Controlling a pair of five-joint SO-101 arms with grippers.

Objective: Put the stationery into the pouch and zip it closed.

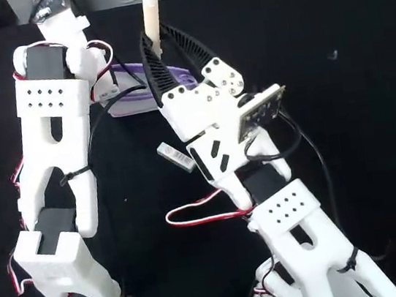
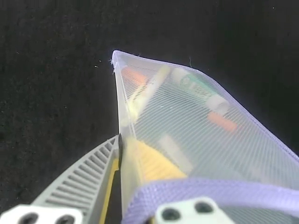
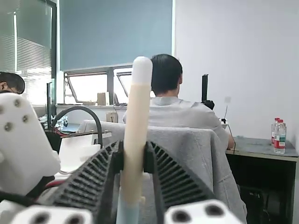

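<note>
Toward the far side of the black worktop [image 1: 367,95], the left claw [image 1: 110,93] is clamped on the purple-trimmed edge of the mesh pouch [image 2: 187,130]. Through the mesh show an orange piece [image 2: 222,121], a green-and-white marker [image 2: 198,88] and a yellow item [image 2: 152,163]. Just beside it, the right claw [image 3: 134,154] is closed around a cream pen [image 3: 139,116], which stands upright with its rounded tip above the black fingers [image 3: 91,175]. A small white item [image 1: 175,157] lies on the worktop between the two arms, apart from the pouch.
</note>
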